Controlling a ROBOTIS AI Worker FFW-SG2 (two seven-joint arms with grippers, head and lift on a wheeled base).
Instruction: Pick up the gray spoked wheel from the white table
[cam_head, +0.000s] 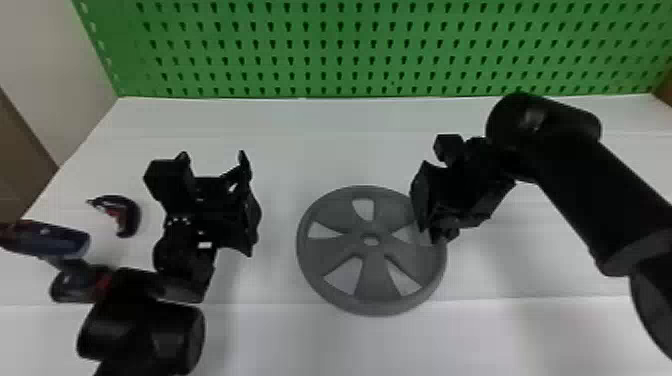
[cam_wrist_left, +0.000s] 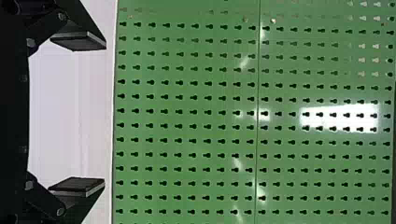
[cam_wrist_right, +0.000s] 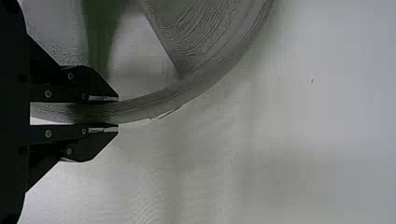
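Between the two robot arms: the gray spoked wheel (cam_head: 371, 280); it is round, with five big holes and a little one in the middle; it is over the white table (cam_head: 325, 145), and I cannot tell if all of it touches.
Right gripper (cam_head: 431, 227): pinching the wheel's rim; the right wrist view shows one finger on each side of the rim.
Left gripper (cam_head: 214, 159): above the table, left of the wheel and well apart from it; its two fingers are spread wide with only air between them.
Wheel holes: white table shows through them; the right gripper hides part of the rim in the head view; the right wrist view cuts off much of the wheel.
Left side of table: a small red and black thing (cam_head: 129, 215); near it, a blue tool (cam_head: 55, 240) cut off by the edge; a dark tool (cam_head: 75, 287) partly hidden by the left arm; what kind of tools is hard to tell.
Behind the table: a green board (cam_head: 350, 50) full of small holes.
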